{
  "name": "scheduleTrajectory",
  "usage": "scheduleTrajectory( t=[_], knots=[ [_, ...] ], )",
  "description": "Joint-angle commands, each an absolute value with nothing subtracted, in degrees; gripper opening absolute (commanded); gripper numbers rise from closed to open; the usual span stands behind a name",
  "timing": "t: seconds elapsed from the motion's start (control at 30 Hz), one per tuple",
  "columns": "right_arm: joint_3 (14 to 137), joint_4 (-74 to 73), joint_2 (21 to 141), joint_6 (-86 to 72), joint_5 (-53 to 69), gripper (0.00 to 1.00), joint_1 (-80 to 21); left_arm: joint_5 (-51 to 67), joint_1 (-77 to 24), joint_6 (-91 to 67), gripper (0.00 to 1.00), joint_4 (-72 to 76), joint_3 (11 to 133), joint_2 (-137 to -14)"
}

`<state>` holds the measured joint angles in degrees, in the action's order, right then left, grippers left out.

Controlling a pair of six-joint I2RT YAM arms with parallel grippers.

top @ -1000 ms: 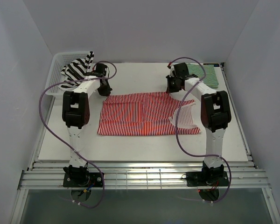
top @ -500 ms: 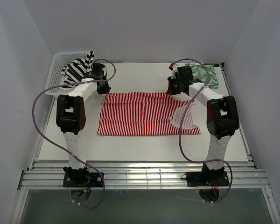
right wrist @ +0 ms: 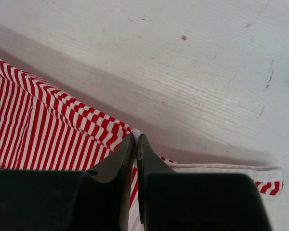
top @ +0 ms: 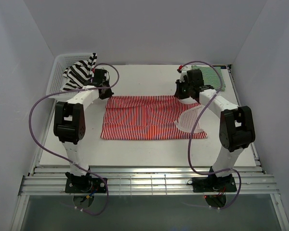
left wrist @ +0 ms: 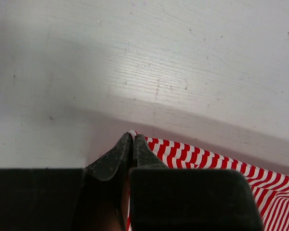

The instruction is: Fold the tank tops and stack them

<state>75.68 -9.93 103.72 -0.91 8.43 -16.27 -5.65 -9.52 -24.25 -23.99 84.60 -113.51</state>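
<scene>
The red-and-white thin-striped cloth tank top (top: 144,118) lies spread flat in the middle of the white tabletop (top: 149,77), its hem to the left and its straps to the right. The left pincer (left wrist: 131,137) is clenched on its far-left corner. The wrist view shows the two black fingertips pressed together with a sliver of white edging caught between them. The right pincer (right wrist: 136,137) is likewise clenched on the far edge by the shoulder strap, with striped cloth gathered at its tips.

Over the last second both arms have swung their elbows outward and toward the near side, and the two pincers have drawn slightly apart along the far edge. The cloth itself has hardly shifted, and its far edge now runs straight between the two grips. I read this as a smoothing pull that leaves the top taut and ready for its first fold, probably far edge brought over to near edge.

The green-and-white thin-striped tank top (top: 213,76) already lies folded in the far-right corner. The black-and-white broad-striped tank top (top: 79,72) lies crumpled in the white plastic mesh basket (top: 62,57) at far left, not yet folded.
</scene>
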Motion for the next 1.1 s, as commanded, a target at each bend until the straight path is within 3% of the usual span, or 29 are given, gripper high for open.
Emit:
scheduleTrajectory(
  t=[0.0,0.73,1.07],
  knots=[
    [73.2,-7.6,100.4,1.4,5.9,0.08,-16.2,-7.6,-9.7,-24.3,0.0,-19.0,82.3,-106.8],
    [59.9,-6.3,92.6,0.4,10.4,0.08,-16.2,-4.5,-9.6,-27.9,0.0,-11.2,60.2,-93.3],
    [55.7,-6.2,89.2,0.4,9.6,0.08,-16.2,-2.4,-9.6,-24.8,0.0,-9.4,58.8,-91.3]
  ],
)
